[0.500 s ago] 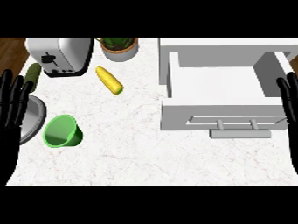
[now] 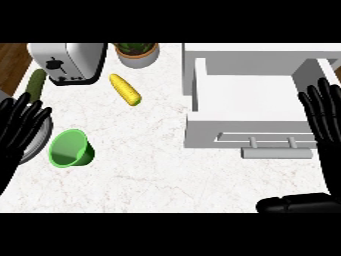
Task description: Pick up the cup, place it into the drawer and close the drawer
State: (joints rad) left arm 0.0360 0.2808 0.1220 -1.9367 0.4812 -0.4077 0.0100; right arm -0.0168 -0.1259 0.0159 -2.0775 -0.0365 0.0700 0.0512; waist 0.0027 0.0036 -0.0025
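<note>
Two glossy black hands here: left hand (image 2: 10,131) and right hand (image 2: 332,125), both with slim segmented fingers.

Green cup (image 2: 71,148) lies tipped on counter; white drawer (image 2: 258,107) stands open.

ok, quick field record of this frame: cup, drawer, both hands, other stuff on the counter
cup: green cup, lying on its side on the counter's left part, held by neither hand
drawer: white drawer pulled open, nothing seen inside, handle at its front
left hand: left hand open, fingers straight, just left of the cup
right hand: right hand open, at the drawer's right side
other: toaster, potted plant, corn cob, cucumber
task: not begun
</note>
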